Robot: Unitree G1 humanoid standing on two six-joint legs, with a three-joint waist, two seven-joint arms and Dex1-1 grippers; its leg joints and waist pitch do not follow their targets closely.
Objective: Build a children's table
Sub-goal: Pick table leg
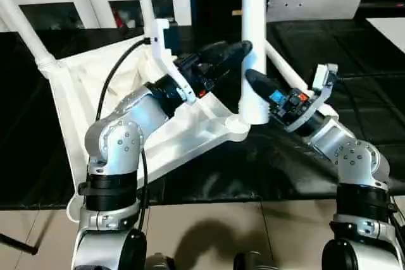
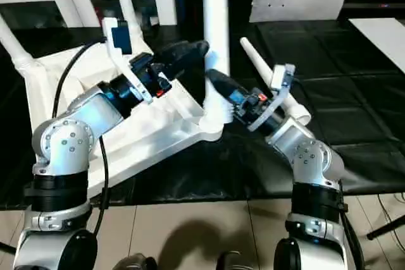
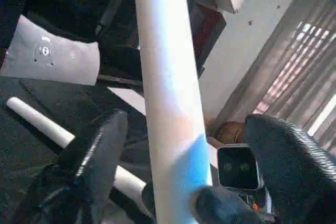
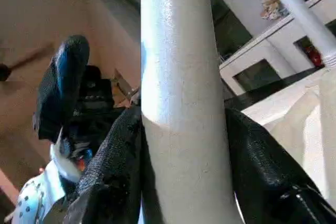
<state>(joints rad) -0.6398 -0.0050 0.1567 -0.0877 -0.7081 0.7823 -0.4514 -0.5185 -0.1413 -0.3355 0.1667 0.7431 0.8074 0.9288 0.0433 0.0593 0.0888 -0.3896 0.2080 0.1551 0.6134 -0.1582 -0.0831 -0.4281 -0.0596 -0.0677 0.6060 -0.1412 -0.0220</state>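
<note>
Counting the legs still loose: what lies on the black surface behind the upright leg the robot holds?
Behind the upright leg one loose leg lies slanted on the black surface. The right gripper and its wrist cover the leg's middle.

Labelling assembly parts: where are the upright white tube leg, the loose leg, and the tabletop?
Upright white tube leg (image 1: 253,36), left eye view, mid-shaft.
Loose white tube leg (image 2: 262,67), right eye view, tapered shaft.
White plastic square tabletop (image 1: 79,86), left eye view, underside.

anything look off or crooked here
The table top lies flat but turned at an angle on the black work surface. One loose leg lies on the surface behind the right gripper, not yet fitted. The right gripper clamps the upright leg just above the near corner socket; the left gripper stands open around it.
</note>
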